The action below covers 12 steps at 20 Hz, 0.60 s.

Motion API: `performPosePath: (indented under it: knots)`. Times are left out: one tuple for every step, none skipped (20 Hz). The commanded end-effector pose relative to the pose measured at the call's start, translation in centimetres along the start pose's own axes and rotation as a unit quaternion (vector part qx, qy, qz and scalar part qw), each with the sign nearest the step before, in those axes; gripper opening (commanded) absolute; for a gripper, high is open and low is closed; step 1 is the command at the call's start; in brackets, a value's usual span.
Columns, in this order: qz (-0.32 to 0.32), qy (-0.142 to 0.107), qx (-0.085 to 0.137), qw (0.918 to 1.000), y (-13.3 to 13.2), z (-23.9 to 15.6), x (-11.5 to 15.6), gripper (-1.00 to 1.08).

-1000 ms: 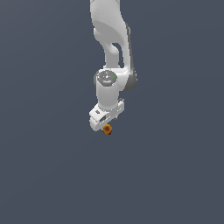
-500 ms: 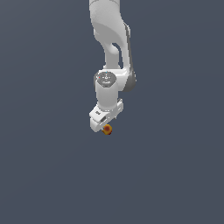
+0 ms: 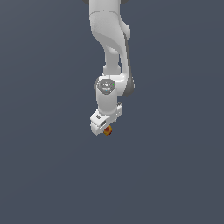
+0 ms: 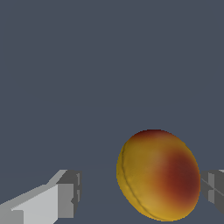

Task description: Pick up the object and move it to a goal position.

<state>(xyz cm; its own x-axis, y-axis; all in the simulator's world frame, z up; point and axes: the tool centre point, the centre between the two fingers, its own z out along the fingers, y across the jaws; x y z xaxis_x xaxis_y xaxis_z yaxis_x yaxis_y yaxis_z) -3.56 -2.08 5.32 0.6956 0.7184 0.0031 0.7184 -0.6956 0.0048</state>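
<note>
The object, a tiny orange-yellow ball with a dark red spot, lies just under the white hand of the arm in the exterior view. My gripper points down over it. In the wrist view the ball sits between the two fingers of the gripper. One grey fingertip is against the ball's red side. The other finger stands apart from it with a clear gap. The gripper is open around the ball.
The white arm reaches down from the top of the exterior view. Everything else is a uniform dark grey-blue ground with no other objects or edges showing.
The arm's wrist and hand have sunk slightly towards the ball. The ball has stayed in place.
</note>
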Motion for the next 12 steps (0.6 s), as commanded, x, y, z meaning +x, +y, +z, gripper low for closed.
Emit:
performPosePath:
  knots:
    - [-0.001, -0.002, 0.003, 1.0, -0.26, 1.26, -0.07, 1.0]
    - [-0.002, -0.002, 0.002, 1.0, -0.26, 1.52, -0.04, 1.0]
    - [-0.002, -0.002, 0.002, 1.0, -0.24, 1.71, -0.03, 1.0]
    - [-0.002, -0.002, 0.002, 1.0, -0.22, 1.84, -0.02, 1.0]
    - [-0.002, -0.002, 0.002, 1.0, -0.21, 1.91, -0.01, 1.0]
    - [-0.002, -0.002, 0.002, 1.0, -0.2, 1.94, -0.01, 1.0]
    - [-0.002, -0.002, 0.002, 1.0, -0.2, 1.94, -0.01, -1.0]
    - [-0.002, -0.002, 0.002, 1.0, -0.2, 1.94, -0.01, -1.0]
    - [-0.002, -0.002, 0.002, 1.0, -0.2, 1.94, -0.01, -1.0]
    - [-0.002, -0.002, 0.002, 1.0, -0.2, 1.94, -0.01, -1.0]
    - [-0.002, -0.002, 0.002, 1.0, -0.2, 1.94, -0.01, -1.0]
    - [-0.002, -0.002, 0.002, 1.0, -0.2, 1.94, -0.01, -1.0]
